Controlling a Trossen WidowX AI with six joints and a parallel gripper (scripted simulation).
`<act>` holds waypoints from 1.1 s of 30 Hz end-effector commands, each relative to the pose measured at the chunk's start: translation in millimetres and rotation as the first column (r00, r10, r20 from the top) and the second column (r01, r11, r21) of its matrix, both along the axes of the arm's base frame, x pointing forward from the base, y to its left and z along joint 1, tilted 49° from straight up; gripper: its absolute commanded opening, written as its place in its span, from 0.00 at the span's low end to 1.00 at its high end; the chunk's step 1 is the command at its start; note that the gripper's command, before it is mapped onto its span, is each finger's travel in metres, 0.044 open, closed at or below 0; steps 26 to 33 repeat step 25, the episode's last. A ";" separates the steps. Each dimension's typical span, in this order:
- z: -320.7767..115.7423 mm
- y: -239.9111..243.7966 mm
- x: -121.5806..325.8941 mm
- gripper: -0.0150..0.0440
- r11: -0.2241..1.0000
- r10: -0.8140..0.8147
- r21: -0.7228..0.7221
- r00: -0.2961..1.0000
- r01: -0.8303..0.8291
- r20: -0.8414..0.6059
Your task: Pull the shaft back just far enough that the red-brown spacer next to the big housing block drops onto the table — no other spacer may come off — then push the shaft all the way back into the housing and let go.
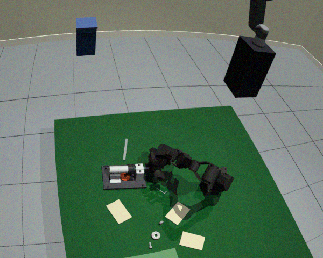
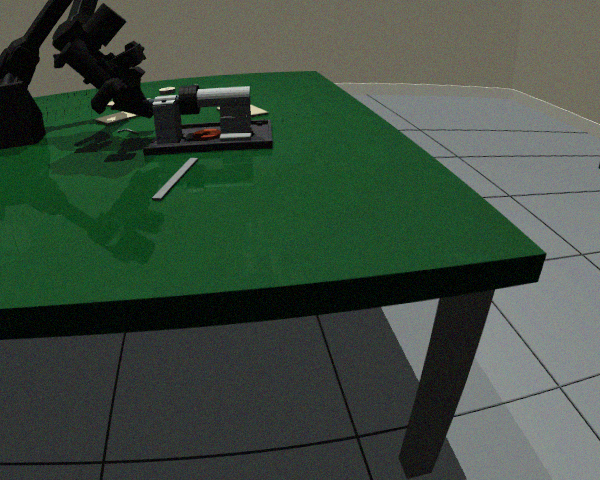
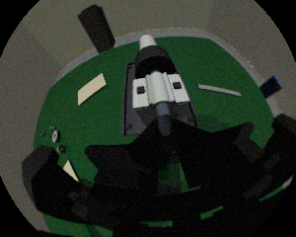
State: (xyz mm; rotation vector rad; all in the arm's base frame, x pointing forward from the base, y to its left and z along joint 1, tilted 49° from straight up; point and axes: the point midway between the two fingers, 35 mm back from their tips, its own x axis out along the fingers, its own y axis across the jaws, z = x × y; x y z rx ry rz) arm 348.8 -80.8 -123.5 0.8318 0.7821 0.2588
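Observation:
My gripper is shut on the blue-grey shaft, at the end that sticks out of the white-topped bearing block. An orange-red ring, the red-brown spacer, lies low on the dark base plate. Dark spacers remain up between the bearing block and the white cylindrical housing. How far the shaft reaches into the housing is hidden.
A grey bar lies beside the base plate. A thin bent key lies near the gripper's shadow. Cream sheets, a pale ring and small metal parts lie on the green table.

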 end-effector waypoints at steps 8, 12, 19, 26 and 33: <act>0.5 -0.7 4.4 0.25 1.000 -0.002 0.002 1.000 0.002 0.002; 0.5 -0.6 4.5 0.25 1.000 -0.002 0.002 1.000 0.002 0.002; -0.1 -0.2 0.4 0.57 1.000 -0.001 0.004 1.000 0.001 -0.001; 1.0 -1.8 -1.2 0.83 1.000 -0.001 0.003 1.000 0.001 -0.001; 1.0 -1.8 -1.2 0.83 1.000 -0.001 0.003 1.000 0.001 -0.001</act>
